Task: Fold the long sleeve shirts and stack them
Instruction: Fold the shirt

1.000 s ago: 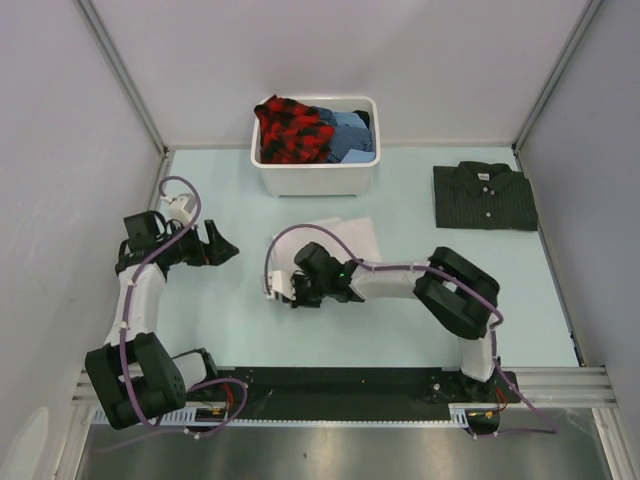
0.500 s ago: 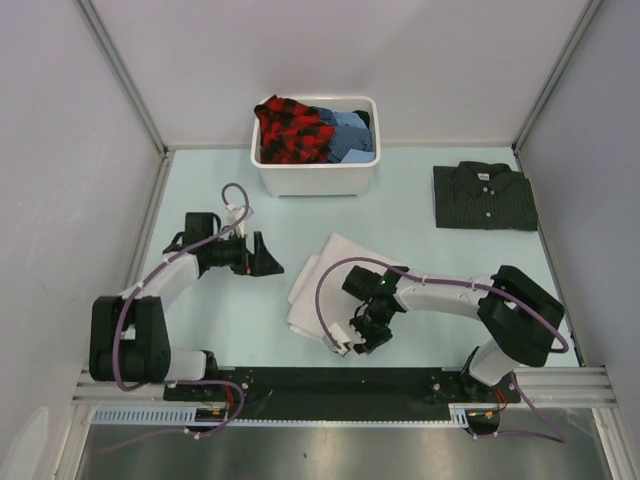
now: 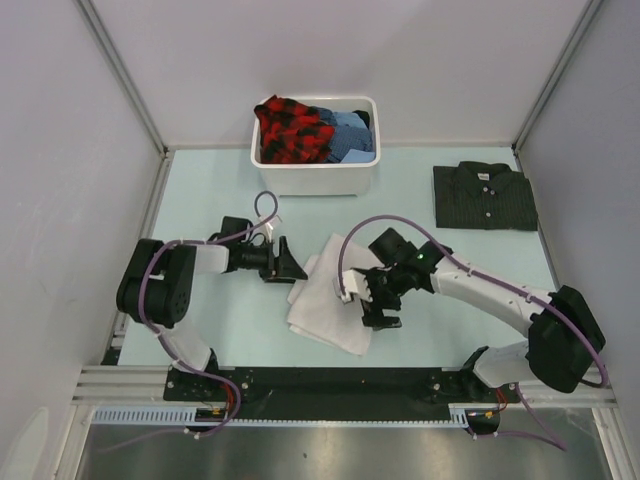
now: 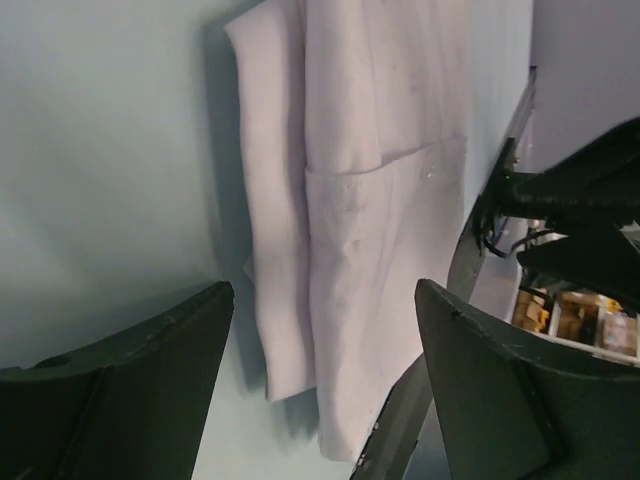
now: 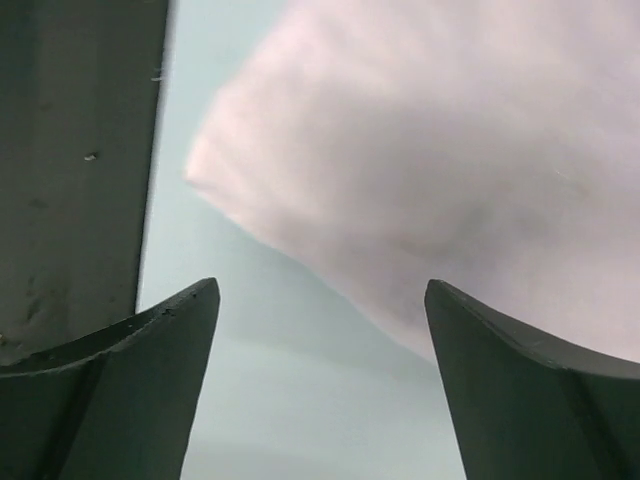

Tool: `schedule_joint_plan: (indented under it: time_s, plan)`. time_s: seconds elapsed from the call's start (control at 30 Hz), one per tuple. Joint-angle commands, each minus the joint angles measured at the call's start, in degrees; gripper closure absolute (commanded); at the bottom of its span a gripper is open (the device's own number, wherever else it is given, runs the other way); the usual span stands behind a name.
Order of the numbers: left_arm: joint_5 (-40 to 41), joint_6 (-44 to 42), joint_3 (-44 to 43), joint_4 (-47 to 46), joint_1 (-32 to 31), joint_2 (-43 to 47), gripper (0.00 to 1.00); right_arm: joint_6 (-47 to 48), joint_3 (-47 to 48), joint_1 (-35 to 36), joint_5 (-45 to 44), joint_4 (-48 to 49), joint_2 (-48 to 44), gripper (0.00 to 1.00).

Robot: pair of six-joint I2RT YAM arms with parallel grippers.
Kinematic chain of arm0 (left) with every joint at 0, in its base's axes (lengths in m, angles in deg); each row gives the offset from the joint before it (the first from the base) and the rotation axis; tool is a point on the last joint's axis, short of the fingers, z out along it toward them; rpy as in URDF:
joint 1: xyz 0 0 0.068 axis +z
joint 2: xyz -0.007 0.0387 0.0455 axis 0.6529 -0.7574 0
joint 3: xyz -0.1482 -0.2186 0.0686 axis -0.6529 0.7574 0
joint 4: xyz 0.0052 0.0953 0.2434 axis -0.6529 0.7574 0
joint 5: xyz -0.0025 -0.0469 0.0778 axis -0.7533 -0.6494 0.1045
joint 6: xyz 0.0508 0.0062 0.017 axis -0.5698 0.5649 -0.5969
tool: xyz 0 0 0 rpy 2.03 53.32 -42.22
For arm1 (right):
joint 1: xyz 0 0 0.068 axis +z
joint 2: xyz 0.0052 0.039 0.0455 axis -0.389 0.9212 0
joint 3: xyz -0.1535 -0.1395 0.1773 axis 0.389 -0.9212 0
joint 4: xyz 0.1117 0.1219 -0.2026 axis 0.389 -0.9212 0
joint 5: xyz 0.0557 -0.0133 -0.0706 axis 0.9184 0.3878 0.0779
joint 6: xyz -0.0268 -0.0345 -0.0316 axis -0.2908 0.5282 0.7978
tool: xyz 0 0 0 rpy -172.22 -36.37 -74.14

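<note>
The white shirt (image 3: 320, 305) lies folded at centre frame, well apart from the dark striped shirt (image 3: 485, 196) folded at upper right. Folding looks about finished, so the next move likely calls for gripping the white bundle and carrying it onto the striped one. The left gripper (image 3: 293, 268) at its left edge and the right gripper (image 3: 383, 312) over its right side both gape wide and hold nothing. The right arm hides part of the bundle, and the right wrist view is blurred.

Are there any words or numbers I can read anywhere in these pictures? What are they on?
No text can be read in any view.
Pale tag at the collar of the dark striped shirt: too small to read.
White shirt and white tub: no print visible.
</note>
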Motion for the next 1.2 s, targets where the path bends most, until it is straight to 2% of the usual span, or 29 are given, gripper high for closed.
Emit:
schedule_joint_plan:
  time_s: [0.0, 0.07, 0.27, 0.33, 0.37, 0.43, 0.47, 0.5, 0.53, 0.57, 0.63, 0.67, 0.83, 0.93, 0.97, 1.03, 1.17]
  plan:
    - [-0.12, 2.14, -0.82, -6.35, -2.34, -6.60, 0.19, -6.13, 4.46, -4.51, -3.31, 0.75, -1.35, 0.07]
    - [-2.93, 4.77, -0.56, -10.46, -3.40, -9.77, 0.21, -6.65, 5.52, -6.34, -5.86, 0.13, -1.53, 0.04]
    - [-3.82, 6.44, -2.22, -12.50, -6.92, -13.38, 0.34, -8.67, 6.84, -10.22, -8.15, -0.04, -2.94, 0.00]
    - [-3.64, 6.89, -2.92, -12.08, -6.40, -13.12, 0.47, -9.29, 7.10, -10.58, -8.16, -0.31, -3.20, 0.00]
    - [-3.55, 7.06, -3.10, -11.46, -5.09, -12.51, 0.66, -9.64, 7.02, -10.66, -8.33, -0.31, -3.20, 0.00]
    - [-3.20, 7.07, -3.01, -9.71, -3.50, -9.27, 0.82, -9.99, 6.58, -10.75, -8.68, 0.21, -3.55, 0.00]
    - [-2.16, 5.85, -4.23, -4.48, -2.19, -7.69, 0.97, -10.26, 6.40, -10.75, -8.94, 0.65, -3.64, 0.01]
    - [-1.54, 2.09, -5.20, -0.77, -1.65, -4.28, 1.00, -10.96, 6.14, -10.93, -9.30, 1.35, -3.64, 0.00]
    - [-0.75, -0.21, -6.34, 3.79, -1.30, -2.50, 1.00, -11.57, 5.70, -11.10, -9.65, 1.71, -3.46, 0.00]
    - [1.52, -2.67, -9.23, 12.62, -0.77, -0.66, 1.00, -12.19, 5.52, -11.36, -9.65, 2.15, -3.38, 0.00]
    - [4.95, -9.96, -12.75, 21.54, -0.59, 4.53, 1.00, -14.56, 5.00, -12.85, -9.56, 3.64, -2.85, 0.00]
    - [7.32, -12.08, -16.86, 30.03, -0.51, 7.68, 1.00, -15.87, 4.99, -13.38, -9.56, 4.25, -2.41, 0.00]
    - [20.34, -22.98, -30.31, 50.02, -0.24, 15.26, 1.00, -26.40, 6.22, -18.39, -7.37, 7.42, -0.39, 0.00]
    - [29.90, -25.28, -37.08, 56.63, -2.17, 17.11, 1.00, -34.30, 7.54, -23.48, -4.31, 8.21, 1.28, 0.00]
    - [32.11, -25.28, -38.51, 57.87, -4.61, 16.68, 1.00, -36.69, 7.98, -26.89, -2.98, 8.39, 1.72, 0.00]
    - [39.20, -23.79, -40.53, 58.94, -7.52, 15.72, 1.00, -40.74, 8.60, -30.51, 1.13, 8.57, 2.95, 0.00]
    - [45.39, -16.78, -42.91, 58.68, -17.43, 9.31, 1.00, -53.29, 7.72, -40.18, 8.88, 9.53, 4.53, 0.00]
